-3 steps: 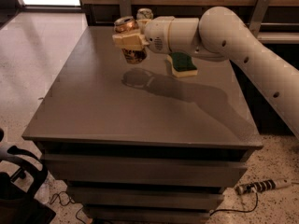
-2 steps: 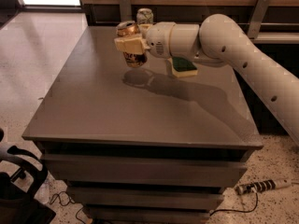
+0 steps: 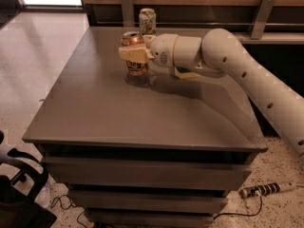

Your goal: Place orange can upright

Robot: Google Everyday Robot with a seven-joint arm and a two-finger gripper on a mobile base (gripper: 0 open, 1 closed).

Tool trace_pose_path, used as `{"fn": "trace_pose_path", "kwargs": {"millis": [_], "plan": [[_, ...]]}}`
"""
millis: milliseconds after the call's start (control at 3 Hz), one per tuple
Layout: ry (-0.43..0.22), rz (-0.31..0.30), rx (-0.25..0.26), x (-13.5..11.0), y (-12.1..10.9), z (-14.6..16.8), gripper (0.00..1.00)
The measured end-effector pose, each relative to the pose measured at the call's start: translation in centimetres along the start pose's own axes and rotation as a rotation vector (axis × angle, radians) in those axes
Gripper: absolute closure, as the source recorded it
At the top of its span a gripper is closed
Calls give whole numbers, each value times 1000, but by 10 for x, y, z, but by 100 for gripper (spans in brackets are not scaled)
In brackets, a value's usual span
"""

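Lowered since a second ago, the tool (image 3: 133, 55) is clamped around the middle of the orange can (image 3: 137, 68), holding it upright at or just above the far part of the counter (image 3: 95, 113). Letting go before the base sits flat could topple it, and a careless retreat might knock the pale can (image 3: 147, 21) just behind.

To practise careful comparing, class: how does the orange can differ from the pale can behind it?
The orange can is brownish-orange; the pale can is white and green. The gripper clasps the orange can; the pale can stands free. The orange can is farther in on the table; the pale can stands at its back edge. Both are small upright drink cans.
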State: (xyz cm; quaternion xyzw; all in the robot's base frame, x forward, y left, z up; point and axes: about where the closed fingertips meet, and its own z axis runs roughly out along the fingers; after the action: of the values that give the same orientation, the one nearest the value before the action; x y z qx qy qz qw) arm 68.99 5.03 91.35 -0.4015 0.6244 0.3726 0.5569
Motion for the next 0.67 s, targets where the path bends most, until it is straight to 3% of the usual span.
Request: {"fn": "trace_pose_path", "kwargs": {"millis": [667], "plan": [[-30,75,8,37,-5,-6,100]]}}
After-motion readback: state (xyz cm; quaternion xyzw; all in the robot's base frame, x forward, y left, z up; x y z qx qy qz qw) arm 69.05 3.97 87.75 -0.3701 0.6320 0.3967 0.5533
